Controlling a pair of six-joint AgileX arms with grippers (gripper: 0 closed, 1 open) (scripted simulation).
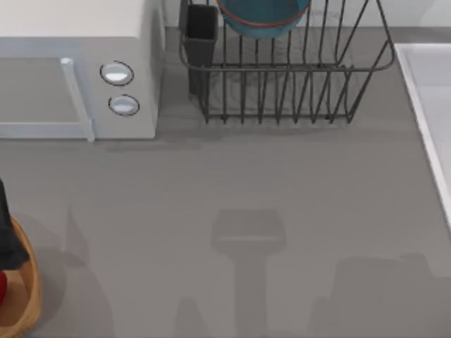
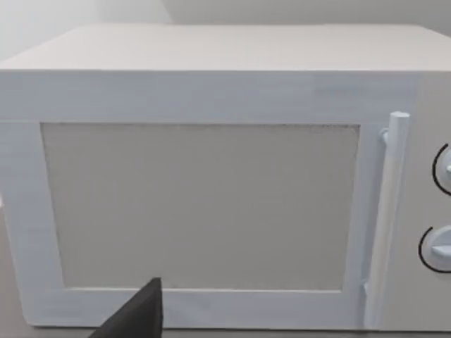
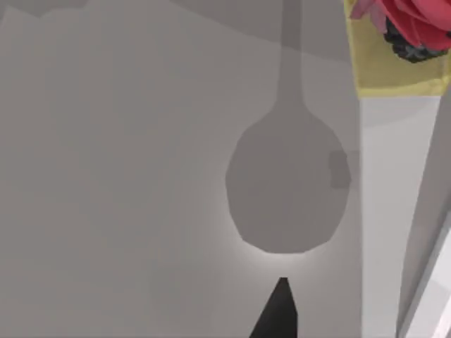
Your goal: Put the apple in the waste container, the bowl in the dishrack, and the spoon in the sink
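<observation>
Right gripper (image 3: 278, 313) hangs over the counter, outside the sink (image 1: 416, 91) at the table's right edge; I cannot tell if it holds anything. No spoon shows inside yet, but this looks like the last step. Next, it should move over the sink. Left gripper (image 2: 141, 310) sits by the microwave (image 2: 211, 204).

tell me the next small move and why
Probably move the right gripper over the sink: no spoon shows on its pale floor yet, the bowl sits in the dishrack, and the apple shows in the waste container. Left gripper idles facing the microwave.
</observation>
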